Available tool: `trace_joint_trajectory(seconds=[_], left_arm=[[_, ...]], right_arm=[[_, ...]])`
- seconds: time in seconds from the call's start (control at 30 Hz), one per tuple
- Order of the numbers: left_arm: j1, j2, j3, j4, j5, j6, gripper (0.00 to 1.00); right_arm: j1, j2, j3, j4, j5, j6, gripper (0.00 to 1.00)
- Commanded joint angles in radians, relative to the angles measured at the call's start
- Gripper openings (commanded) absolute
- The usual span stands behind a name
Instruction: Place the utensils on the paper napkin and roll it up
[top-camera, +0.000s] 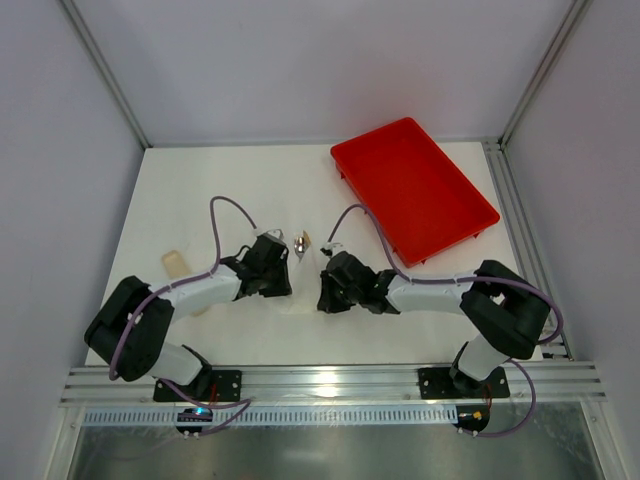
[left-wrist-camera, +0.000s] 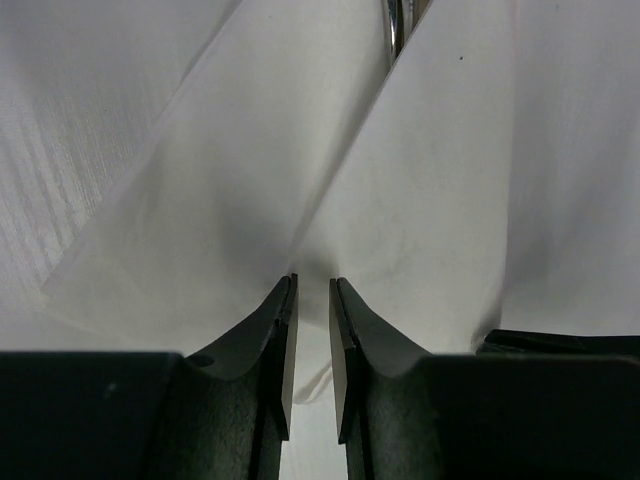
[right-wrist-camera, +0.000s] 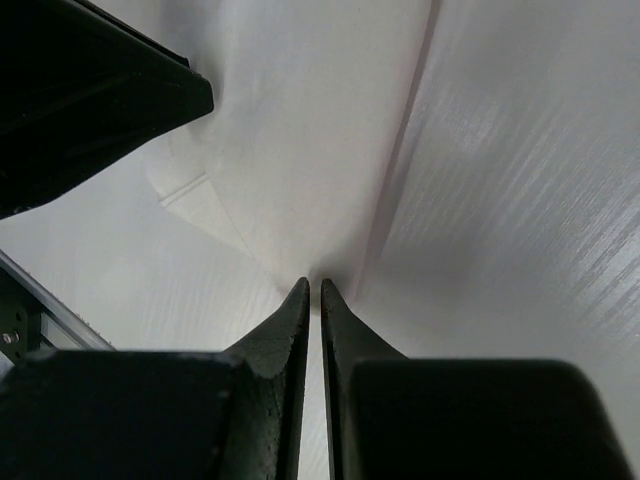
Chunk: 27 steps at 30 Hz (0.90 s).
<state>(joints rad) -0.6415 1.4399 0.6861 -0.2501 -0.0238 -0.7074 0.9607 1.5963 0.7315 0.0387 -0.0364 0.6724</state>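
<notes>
The paper napkin (top-camera: 303, 292) lies between the two grippers at the table's middle, folded over into a loose wrap. Shiny silver utensil heads (top-camera: 300, 243) stick out of its far end; the handles are hidden inside. In the left wrist view a silver utensil stem (left-wrist-camera: 393, 25) shows in a gap between napkin (left-wrist-camera: 250, 150) folds. My left gripper (left-wrist-camera: 312, 280) is part open over the napkin, as seen from above (top-camera: 283, 276). My right gripper (right-wrist-camera: 314, 283) is shut on the napkin's (right-wrist-camera: 310, 120) opposite edge, as seen from above (top-camera: 326, 290).
A red tray (top-camera: 412, 188) sits at the back right. A small tan flat piece (top-camera: 175, 263) lies partly under the left arm; I cannot tell what it is. The left gripper's dark body (right-wrist-camera: 80, 90) fills the right wrist view's upper left.
</notes>
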Motion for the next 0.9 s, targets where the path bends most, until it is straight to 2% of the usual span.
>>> trace_joint_trajectory(seconds=[0.0, 0.3, 0.43, 0.7, 0.87], left_arm=[[-0.001, -0.003, -0.016, 0.04, -0.025, -0.018, 0.23], [-0.001, -0.015, -0.028, 0.031, -0.031, -0.024, 0.22], [-0.001, -0.018, -0.028, 0.029, -0.03, -0.026, 0.22], [-0.001, -0.019, -0.034, 0.029, -0.031, -0.032, 0.22], [-0.001, -0.026, -0.036, 0.022, -0.033, -0.035, 0.22]], right_arm=[[0.006, -0.027, 0.084, -0.066, 0.023, -0.014, 0.1], [-0.053, 0.102, 0.273, -0.059, 0.032, -0.037, 0.08], [-0.06, 0.174, 0.344, -0.057, 0.099, -0.043, 0.05], [-0.065, 0.277, 0.347, 0.007, 0.078, -0.031, 0.04], [-0.065, 0.277, 0.322, 0.007, 0.086, -0.023, 0.04]])
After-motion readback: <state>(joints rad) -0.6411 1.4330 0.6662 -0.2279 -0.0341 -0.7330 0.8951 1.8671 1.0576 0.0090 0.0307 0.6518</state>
